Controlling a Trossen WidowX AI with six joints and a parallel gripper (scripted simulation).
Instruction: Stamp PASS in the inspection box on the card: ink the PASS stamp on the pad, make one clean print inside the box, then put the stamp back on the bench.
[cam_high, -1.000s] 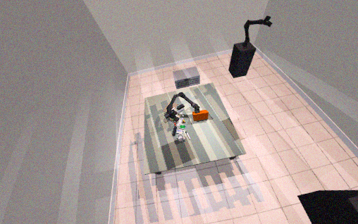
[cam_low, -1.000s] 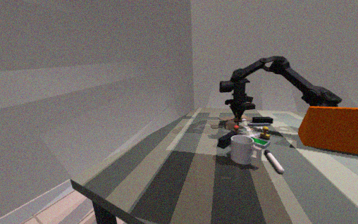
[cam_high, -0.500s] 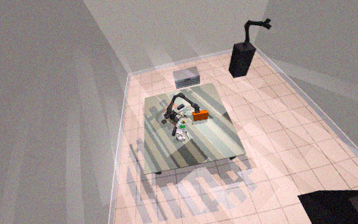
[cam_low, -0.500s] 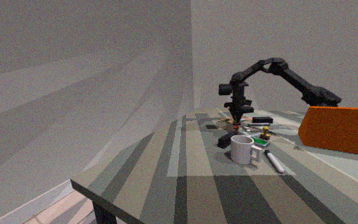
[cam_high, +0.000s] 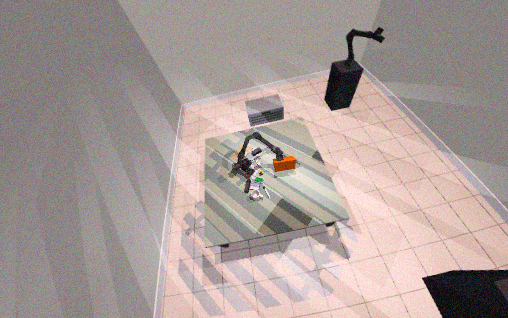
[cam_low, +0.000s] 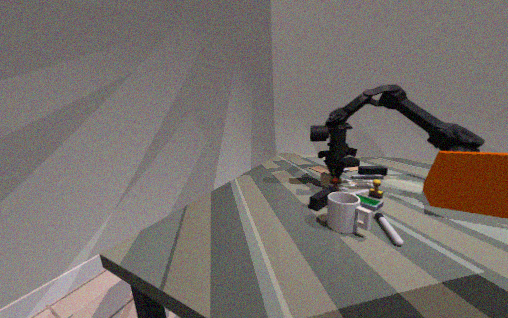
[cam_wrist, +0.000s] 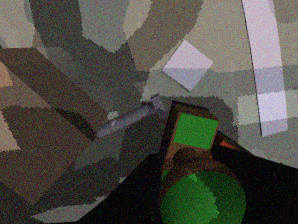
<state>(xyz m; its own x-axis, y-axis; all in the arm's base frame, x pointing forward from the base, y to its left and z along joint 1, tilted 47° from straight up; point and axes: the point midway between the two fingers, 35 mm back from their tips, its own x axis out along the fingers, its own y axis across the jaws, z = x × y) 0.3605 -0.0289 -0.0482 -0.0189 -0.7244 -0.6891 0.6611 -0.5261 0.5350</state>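
Observation:
My gripper (cam_low: 336, 174) (cam_wrist: 185, 159) is shut on a stamp with a round green handle (cam_wrist: 202, 202) and a green patch on its dark block. In the exterior view it is low over the bench, behind the mug; its height and any contact are unclear. A small red thing (cam_low: 335, 180) shows at the fingers there. The green ink pad (cam_high: 259, 180) (cam_low: 369, 201) lies nearer the camera in the exterior view. A stamp with a yellow knob (cam_high: 260, 173) (cam_low: 376, 189) stands just behind the pad. I cannot make out the card or its inspection box.
A white mug (cam_high: 256, 195) (cam_low: 343, 214) and a white marker (cam_low: 389, 230) are in front of the pad. A large orange block (cam_high: 284, 164) (cam_low: 467, 182) stands to the right. The wrist view shows a grey bolt-like piece (cam_wrist: 127, 120), a white square (cam_wrist: 188, 65) and a pale strip (cam_wrist: 272, 65).

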